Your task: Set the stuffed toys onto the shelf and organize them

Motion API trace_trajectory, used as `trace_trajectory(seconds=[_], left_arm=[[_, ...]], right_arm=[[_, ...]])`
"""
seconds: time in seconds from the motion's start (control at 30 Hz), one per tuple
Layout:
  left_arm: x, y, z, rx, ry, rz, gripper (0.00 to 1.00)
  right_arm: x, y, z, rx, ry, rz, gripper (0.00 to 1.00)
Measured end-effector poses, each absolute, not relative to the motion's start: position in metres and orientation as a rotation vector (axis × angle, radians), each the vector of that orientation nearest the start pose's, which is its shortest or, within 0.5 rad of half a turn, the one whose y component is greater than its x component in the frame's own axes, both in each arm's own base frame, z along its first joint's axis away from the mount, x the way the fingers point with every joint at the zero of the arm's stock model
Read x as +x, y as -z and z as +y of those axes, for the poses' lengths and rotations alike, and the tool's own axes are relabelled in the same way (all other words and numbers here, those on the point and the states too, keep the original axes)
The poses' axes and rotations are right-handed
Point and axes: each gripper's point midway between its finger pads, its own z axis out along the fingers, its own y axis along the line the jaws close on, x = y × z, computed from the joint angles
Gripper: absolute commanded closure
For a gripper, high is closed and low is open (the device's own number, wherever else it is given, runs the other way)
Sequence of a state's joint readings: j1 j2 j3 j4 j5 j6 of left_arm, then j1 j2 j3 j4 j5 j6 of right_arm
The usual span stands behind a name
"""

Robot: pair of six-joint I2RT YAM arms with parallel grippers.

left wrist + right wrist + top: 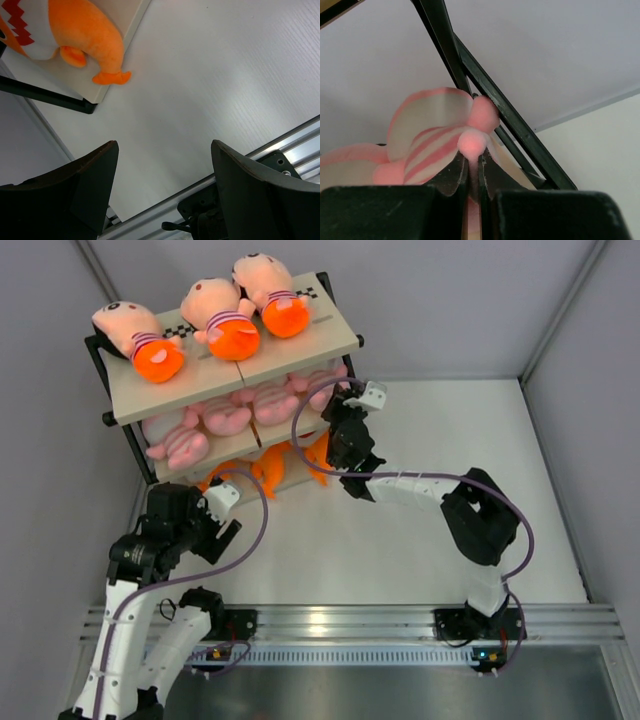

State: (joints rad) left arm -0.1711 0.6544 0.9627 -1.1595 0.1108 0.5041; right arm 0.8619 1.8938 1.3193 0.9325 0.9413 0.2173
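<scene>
The right gripper [473, 162] pinches the pink toy [427, 145] by a thin limb, probably to seat it with its kind; the left gripper [164, 147] is open, empty.

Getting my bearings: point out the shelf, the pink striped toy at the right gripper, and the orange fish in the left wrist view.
shelf [318, 338]: top view, bare top board.
pink striped toy [432, 145]: right wrist view, striped body.
orange fish [92, 32]: left wrist view, back.

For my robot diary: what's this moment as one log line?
left gripper open, empty | right gripper shut on pink striped toy | toy at shelf
</scene>
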Motion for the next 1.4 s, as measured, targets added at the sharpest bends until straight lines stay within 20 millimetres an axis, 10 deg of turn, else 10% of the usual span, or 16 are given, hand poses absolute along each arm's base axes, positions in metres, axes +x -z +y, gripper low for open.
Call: trace_trajectory(seconds=[0.2, 0.3, 0.6, 1.1, 1.23, 1.4], left_arm=[[0.16, -0.186, -0.025, 0.851, -0.031, 2.282, 0.19], [0.16, -0.185, -0.023, 0.852, -0.044, 2.287, 0.19], [0.157, -0.17, -0.013, 0.862, -0.098, 2.335, 0.19], [0.141, -0.137, 0.005, 0.827, -0.189, 2.412, 0.19], [0.136, -0.13, 0.015, 0.762, -0.233, 2.436, 0.19], [0.136, -0.131, 0.024, 0.671, -0.276, 2.439, 0.19]], right_arm=[[0.455, -0.305, 0.317, 0.422, -0.353, 1.33, 0.96], [0.458, -0.302, 0.316, 0.426, -0.366, 1.337, 0.56], [0.444, -0.296, 0.3, 0.33, -0.439, 1.405, 0.07], [0.364, -0.37, 0.241, -0.019, -0.549, 1.505, 0.01], [0.348, -0.352, 0.215, -0.131, -0.497, 1.607, 0.01], [0.328, -0.275, 0.179, -0.152, -0.391, 1.789, 0.01]])
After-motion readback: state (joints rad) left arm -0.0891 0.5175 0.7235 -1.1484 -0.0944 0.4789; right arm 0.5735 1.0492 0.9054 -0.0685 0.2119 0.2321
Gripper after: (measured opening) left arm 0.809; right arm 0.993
